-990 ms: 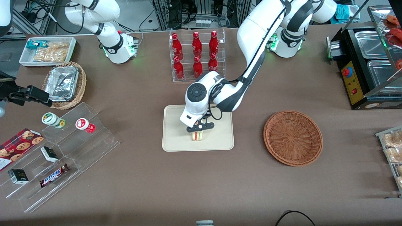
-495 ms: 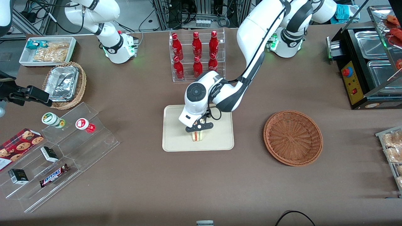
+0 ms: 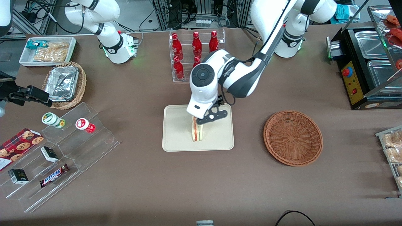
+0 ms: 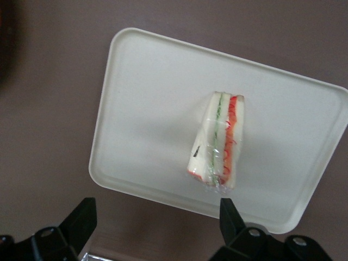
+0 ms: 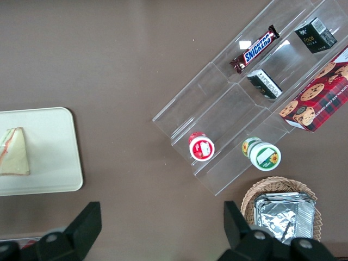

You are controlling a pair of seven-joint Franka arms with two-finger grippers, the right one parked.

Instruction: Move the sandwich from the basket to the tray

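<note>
The sandwich (image 3: pixel 197 132) lies on the cream tray (image 3: pixel 176 138), its red and green stripes showing. It also shows in the left wrist view (image 4: pixel 217 142) on the tray (image 4: pixel 141 109), and in the right wrist view (image 5: pixel 13 152) on the tray (image 5: pixel 54 157). My left gripper (image 3: pixel 209 116) is open and empty, raised above the tray's edge farther from the front camera, apart from the sandwich. In the left wrist view the gripper (image 4: pixel 155 217) hangs with its fingertips (image 4: pixel 82 217) wide apart. The reddish-brown basket (image 3: pixel 292 137) stands empty beside the tray, toward the working arm's end.
A clear rack of red bottles (image 3: pixel 195 53) stands farther from the front camera than the tray. A clear stepped stand (image 3: pixel 59 153) with snacks, a light wicker basket with foil trays (image 3: pixel 64 84) and a white snack bin (image 3: pixel 47 50) lie toward the parked arm's end.
My left gripper let go of the sandwich, opened and rose away from it, moving farther from the front camera. The sandwich stays on the tray.
</note>
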